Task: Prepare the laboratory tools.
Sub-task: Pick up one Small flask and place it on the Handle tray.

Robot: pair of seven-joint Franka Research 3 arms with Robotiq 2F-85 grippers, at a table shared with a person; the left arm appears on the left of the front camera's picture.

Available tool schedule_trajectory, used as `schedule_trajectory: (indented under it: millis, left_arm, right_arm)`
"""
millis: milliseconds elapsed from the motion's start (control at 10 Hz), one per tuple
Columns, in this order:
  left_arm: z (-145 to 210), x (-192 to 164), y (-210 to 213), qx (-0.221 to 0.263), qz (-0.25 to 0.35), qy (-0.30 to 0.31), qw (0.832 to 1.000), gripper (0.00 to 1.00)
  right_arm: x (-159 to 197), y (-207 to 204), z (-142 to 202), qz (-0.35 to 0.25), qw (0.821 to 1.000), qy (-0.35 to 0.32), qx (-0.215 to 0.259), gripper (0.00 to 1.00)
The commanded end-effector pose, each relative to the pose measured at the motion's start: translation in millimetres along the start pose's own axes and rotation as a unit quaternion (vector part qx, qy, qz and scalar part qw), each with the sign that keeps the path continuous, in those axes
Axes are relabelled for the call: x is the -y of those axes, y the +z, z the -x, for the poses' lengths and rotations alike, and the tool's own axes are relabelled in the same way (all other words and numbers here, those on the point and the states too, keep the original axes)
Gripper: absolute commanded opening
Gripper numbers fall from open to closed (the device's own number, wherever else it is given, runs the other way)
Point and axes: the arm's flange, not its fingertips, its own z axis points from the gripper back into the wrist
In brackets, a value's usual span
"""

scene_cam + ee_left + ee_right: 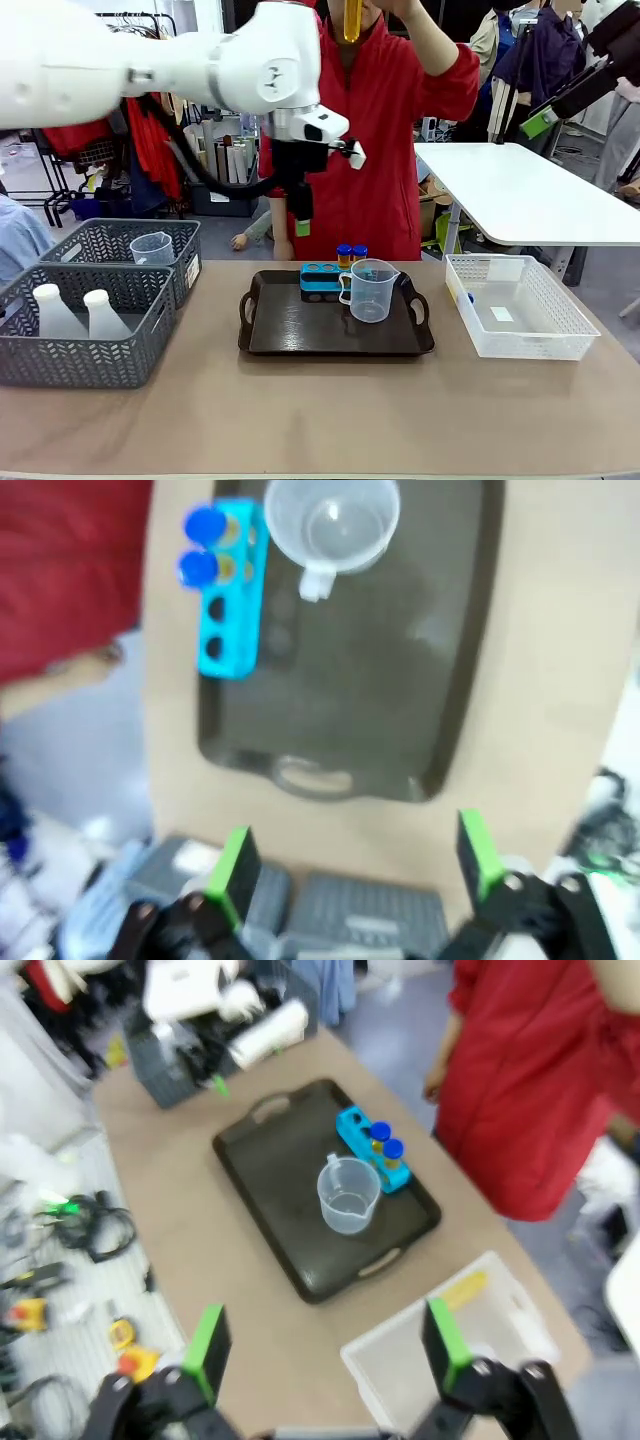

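Observation:
A dark tray (300, 335) holds a blue rack (320, 281) with two blue-capped orange test tubes (351, 253) and a clear handled beaker (372, 290). The person in red holds another orange tube (352, 20) high up. My left gripper (301, 222) hangs open and empty above the tray's far left side. In the left wrist view the gripper (356, 865) looks down on the rack (230, 590), the beaker (332, 525) and the tray (340, 700). Two white flasks (78, 312) stand in the near grey basket. My right gripper (325, 1345) is open, high above the table.
Two grey baskets (100, 355) stand at the left; the far one holds a second beaker (152, 248). A white mesh basket (520, 340) at the right holds a lying tube (460, 1288). A white table (520, 190) stands behind at the right. Bare tabletop lies in front of the tray.

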Motion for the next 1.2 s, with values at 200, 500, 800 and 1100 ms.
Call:
schedule_trajectory:
  millis: [200,500,800,1100]
  left_arm:
    - [106.7,54.6,-4.3,0.044,-0.047,0.096,0.993,1.0]
    - [122.1,49.8,-1.2,0.061,-0.047,0.114,0.99,1.0]
    - [117.9,47.8,4.3,0.04,-0.05,0.107,0.992,1.0]
    - [117.0,50.5,0.5,0.043,-0.049,0.105,0.992,1.0]
  right_arm:
    - [-0.5,1.0,-0.7,-0.002,1.0,0.0,0.003,1.0]
    - [-0.5,1.0,-0.7,-0.002,1.0,0.0,0.003,1.0]
    - [-0.5,1.0,-0.7,-0.002,1.0,0.0,0.003,1.0]
    - [-0.5,1.0,-0.7,-0.002,1.0,0.0,0.003,1.0]
